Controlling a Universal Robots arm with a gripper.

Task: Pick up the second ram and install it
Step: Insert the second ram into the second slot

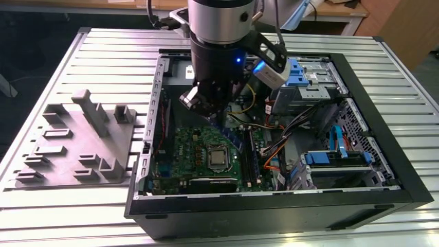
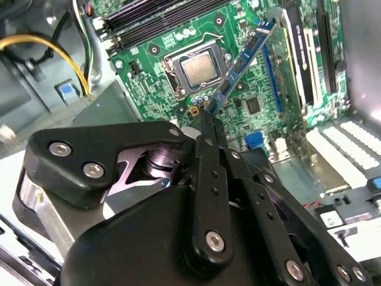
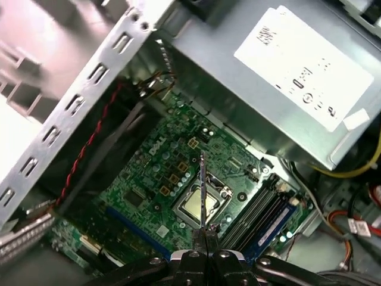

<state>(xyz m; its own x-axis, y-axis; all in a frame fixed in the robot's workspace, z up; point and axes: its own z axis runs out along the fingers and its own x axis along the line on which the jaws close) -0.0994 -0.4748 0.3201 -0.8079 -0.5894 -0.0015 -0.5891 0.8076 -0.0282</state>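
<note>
Black case [image 1: 274,212] holds a green motherboard [image 1: 182,152]; the gripper [image 2: 206,113], at its twelve o'clock in the exterior view, clamps a thin blue ram [image 2: 241,62].

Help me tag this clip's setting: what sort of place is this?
Probably a robotics lab bench for computer assembly: an open PC case lies on a ribbed metal table, and the tool holds the second ram above the motherboard.

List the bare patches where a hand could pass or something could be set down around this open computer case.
Free: the ribbed table on the far side of the grey fixture, and its near strip in front of the fixture. Crowded: inside the case, the motherboard, cables and drive cage, with the gripper holding the second ram above.
</note>
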